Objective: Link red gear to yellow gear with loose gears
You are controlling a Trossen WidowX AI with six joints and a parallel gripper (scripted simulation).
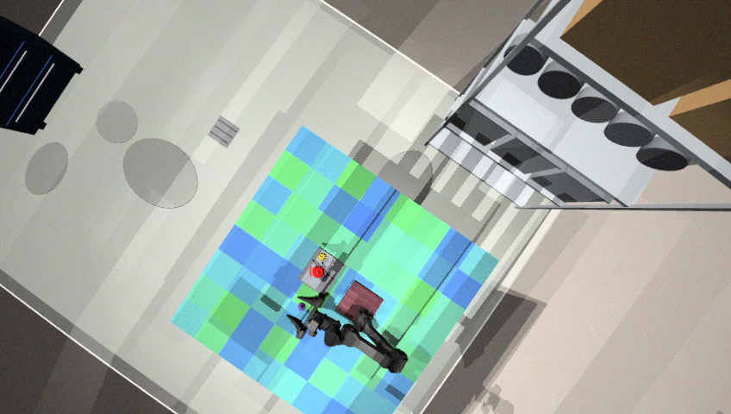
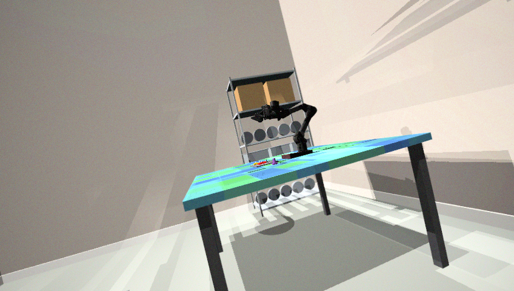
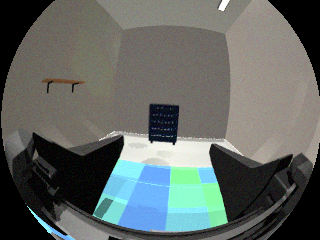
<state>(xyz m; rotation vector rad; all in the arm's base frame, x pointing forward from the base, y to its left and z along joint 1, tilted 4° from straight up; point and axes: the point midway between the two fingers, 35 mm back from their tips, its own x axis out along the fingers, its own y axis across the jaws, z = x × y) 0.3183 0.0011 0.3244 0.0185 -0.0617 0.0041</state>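
Note:
The grey board [image 1: 308, 278] lies on the table. The red gear [image 1: 317, 270] [image 2: 262, 163] sits on it, with the smaller yellow gear [image 1: 323, 256] [image 2: 255, 163] beyond. Dark marks beside the red gear are too small to tell as pegs or shadows. A loose purple gear [image 1: 301, 306] [image 2: 274, 162] stands on the table just off the board. My gripper [image 1: 293, 307] [image 2: 256, 119] [image 3: 168, 146] is wide open and empty, high above the table and pointing outward. From overhead the purple gear shows between its fingers, but it is far below. No other loose gear can be made out.
The patterned table [image 1: 303, 212] [image 2: 274, 176] carries a dark red block [image 1: 359, 298] [image 2: 287, 156] beside the arm's base, near the board. A shelf rack [image 1: 579, 107] stands on the floor behind the table. A dark cabinet [image 3: 164, 123] stands by the far wall.

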